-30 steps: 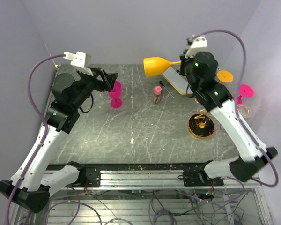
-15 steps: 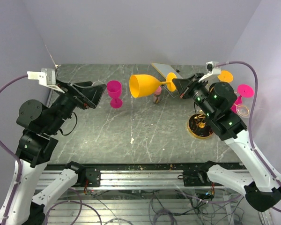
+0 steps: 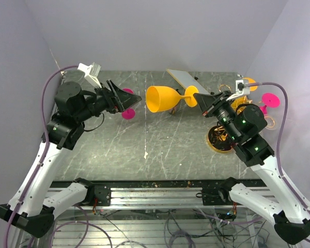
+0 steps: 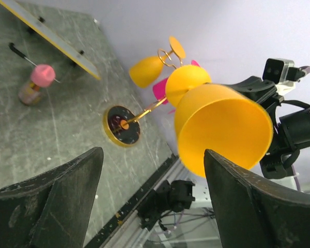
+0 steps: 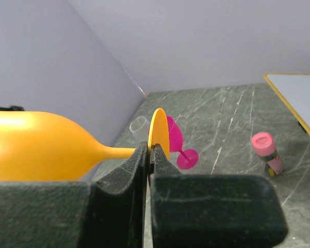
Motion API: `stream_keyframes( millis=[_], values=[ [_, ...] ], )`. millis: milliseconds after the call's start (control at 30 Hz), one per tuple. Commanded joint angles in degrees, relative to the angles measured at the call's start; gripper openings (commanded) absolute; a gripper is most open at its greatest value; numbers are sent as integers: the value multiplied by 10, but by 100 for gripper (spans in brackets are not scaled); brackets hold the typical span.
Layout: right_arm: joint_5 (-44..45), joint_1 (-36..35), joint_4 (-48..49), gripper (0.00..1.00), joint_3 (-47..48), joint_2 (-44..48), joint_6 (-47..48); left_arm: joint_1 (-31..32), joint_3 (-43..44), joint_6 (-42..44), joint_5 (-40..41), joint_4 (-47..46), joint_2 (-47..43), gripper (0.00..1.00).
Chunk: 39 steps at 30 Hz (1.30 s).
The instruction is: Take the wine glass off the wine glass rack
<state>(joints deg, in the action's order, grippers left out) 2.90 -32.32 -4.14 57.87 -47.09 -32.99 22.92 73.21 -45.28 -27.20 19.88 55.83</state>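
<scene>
Wine glass (image 3: 163, 99) held sideways by right gripper (image 3: 201, 101).
I see its jaws clamped on the foot; left gripper (image 3: 130, 98) jaws wide apart, empty.

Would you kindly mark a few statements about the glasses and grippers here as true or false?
1. The right gripper is shut on the orange wine glass. True.
2. That glass is held upright. False: it lies sideways, its mouth toward the left gripper.
3. The left gripper grips the pink glass on the table. False: it is open and empty.
4. Other glasses hang on the wine glass rack. True.
5. The pink-capped bottle stands on the white board. False: it stands on the table beside the board.
</scene>
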Motion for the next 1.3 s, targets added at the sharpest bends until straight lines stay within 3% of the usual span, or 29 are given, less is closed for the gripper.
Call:
stream_keyframes(
  millis=[0, 167, 333, 767, 1000, 1100, 1267],
  values=[
    [28, 1, 18, 0, -2, 22, 6, 4, -40, -69, -75, -92, -6, 88],
    [13, 1, 15, 0, -1, 23, 2, 43, -36, -60, -50, -93, 7, 87],
    [-5, 1, 32, 0, -15, 22, -12, 67, -40, -68, -36, -114, 21, 79],
    [-11, 1, 32, 0, -33, 16, -25, 73, -16, -6, 25, 15, 51, 37],
    [16, 1, 14, 34, -24, 8, 5, 73, -48, -2, 72, 89, 36, 7],
    [41, 0, 0, 51, -14, 9, 31, 73, -73, 5, 101, 136, 24, 7],
    [73, 1, -2, 60, -16, 23, 61, 72, -117, 14, 133, 201, -5, 7]
  ],
)
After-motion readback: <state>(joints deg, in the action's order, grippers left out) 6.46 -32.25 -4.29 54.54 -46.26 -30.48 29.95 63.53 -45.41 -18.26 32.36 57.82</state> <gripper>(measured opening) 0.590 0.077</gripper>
